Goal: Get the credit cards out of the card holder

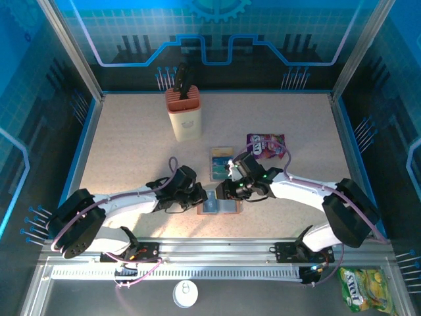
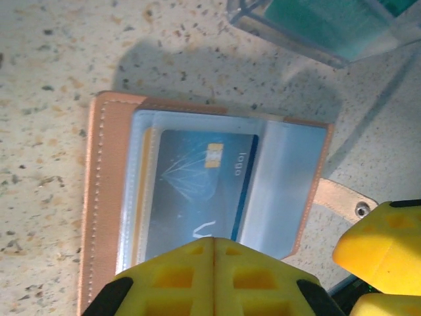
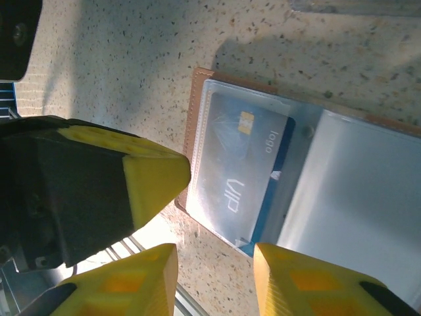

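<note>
The task is judged to be partly done at most. One credit card is seen lodged in a clear pocket of the card holder, so at least this one is left to be drawn out. Teal cards are seen inside a clear box just beyond the holder on its far side. These may be cards already removed, though that cannot be confirmed. Whether more cards are tucked behind the visible one cannot be told.

The card holder is laid open and flat on the table, close to the near edge, between the two grippers. It is made of tan-brown stitched leather with pale grey-blue transparent sleeves, and a small snap strap is folded out on its right side. The card inside is blue, with a gold chip and white lettering, and one edge seems to stick slightly out of its pocket.

The left gripper is held at the holder's left edge with its jaws pressed fully together. Nothing is seen pinched between them. The right gripper is held beside the holder with its jaws partly apart, and nothing is gripped by it
</note>
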{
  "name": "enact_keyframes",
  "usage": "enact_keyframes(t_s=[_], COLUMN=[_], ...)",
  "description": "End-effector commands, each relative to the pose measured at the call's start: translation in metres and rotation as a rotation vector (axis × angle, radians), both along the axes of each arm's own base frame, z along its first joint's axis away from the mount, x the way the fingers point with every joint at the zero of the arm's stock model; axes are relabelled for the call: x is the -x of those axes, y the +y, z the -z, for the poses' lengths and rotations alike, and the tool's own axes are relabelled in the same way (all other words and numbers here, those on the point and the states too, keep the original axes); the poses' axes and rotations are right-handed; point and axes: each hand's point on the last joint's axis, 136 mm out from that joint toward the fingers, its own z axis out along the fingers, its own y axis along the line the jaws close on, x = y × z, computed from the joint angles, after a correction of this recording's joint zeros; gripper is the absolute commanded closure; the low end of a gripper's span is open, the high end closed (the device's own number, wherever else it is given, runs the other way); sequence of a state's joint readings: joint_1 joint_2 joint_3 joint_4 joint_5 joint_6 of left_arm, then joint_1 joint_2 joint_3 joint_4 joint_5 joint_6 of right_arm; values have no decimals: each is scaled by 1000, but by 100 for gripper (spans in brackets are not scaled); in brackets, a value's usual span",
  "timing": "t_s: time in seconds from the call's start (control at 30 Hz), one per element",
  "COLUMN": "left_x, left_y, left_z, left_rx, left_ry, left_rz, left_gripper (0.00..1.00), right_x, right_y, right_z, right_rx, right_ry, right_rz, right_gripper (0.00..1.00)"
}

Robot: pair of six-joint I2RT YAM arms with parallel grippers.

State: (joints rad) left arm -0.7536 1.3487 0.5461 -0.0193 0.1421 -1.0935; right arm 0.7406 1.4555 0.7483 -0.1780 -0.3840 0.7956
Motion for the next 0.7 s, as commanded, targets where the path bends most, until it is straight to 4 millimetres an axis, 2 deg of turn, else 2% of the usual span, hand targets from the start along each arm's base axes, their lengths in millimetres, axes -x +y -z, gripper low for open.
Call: enact_keyframes(t_s=[0.0,0.2,0.67], left_x=[3,5,11], left_y=[11,11,21], left_z=[8,16,33], left_rx=[-42,-60,-116], left_ry=[1,14,38], left_rz=[-4,6,12], left_gripper=[96,100,100], right_x=[-1,1,6], right_y=[13,18,28], right_z=[-6,-1,15], right_rx=[-27,-20,-10], right_ry=[1,14,50], right_rz=[-19,-28,-48], right_gripper=[65,65,65])
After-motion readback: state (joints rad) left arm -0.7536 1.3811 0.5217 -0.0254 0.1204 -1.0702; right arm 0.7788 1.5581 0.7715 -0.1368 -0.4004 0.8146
